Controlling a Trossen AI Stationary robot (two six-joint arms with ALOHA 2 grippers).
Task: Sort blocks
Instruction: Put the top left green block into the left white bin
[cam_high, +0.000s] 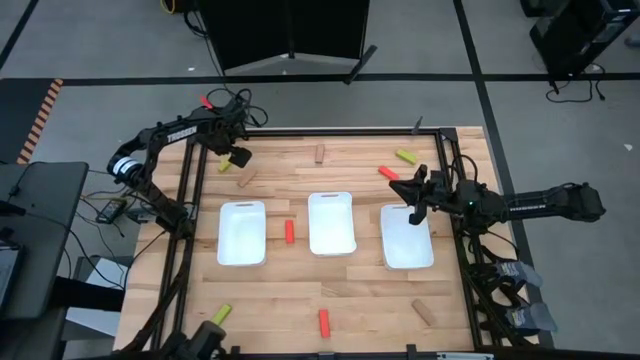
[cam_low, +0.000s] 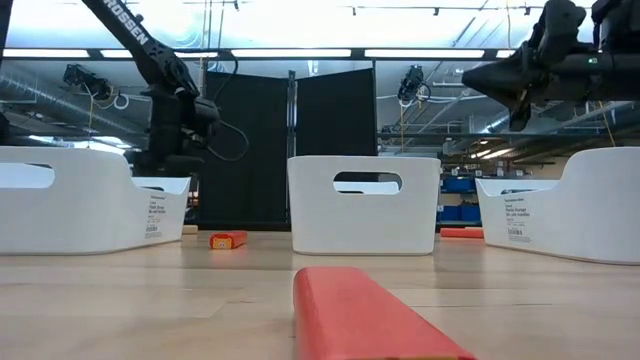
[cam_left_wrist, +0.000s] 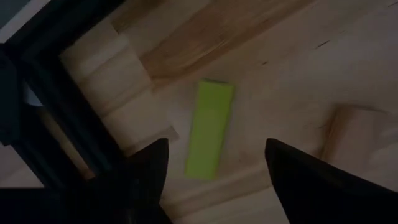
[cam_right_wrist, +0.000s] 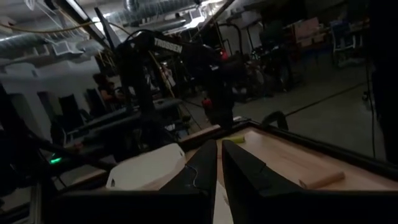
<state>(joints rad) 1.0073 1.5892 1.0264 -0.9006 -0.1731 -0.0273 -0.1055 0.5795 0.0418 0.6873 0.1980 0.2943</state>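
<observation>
While the left gripper (cam_high: 232, 152) is held over the desk's (cam_high: 340, 300) far left corner, its fingers (cam_left_wrist: 149, 168) are spread apart, and a yellow-green block (cam_left_wrist: 209, 137) is seen lying flat on the wood between them in the left wrist view, not yet touched. A brown block (cam_high: 246, 178) is lying just beside it.

The right gripper (cam_high: 412, 205) is held above the right tray (cam_high: 407, 250), and its fingers (cam_right_wrist: 199, 163) are pressed nearly together with nothing seen between them.

Three white trays are set in a row across the desk: the left tray (cam_high: 241, 234), the middle tray (cam_high: 332, 224) and the right one. All three are seen without blocks inside.

The other blocks are scattered on the desk around the trays: a red block (cam_high: 290, 232) between the left and middle trays, a second red block (cam_high: 324, 321) near the front edge, a third red block (cam_high: 388, 173) and a second yellow-green block (cam_high: 404, 156) at the far right.
</observation>
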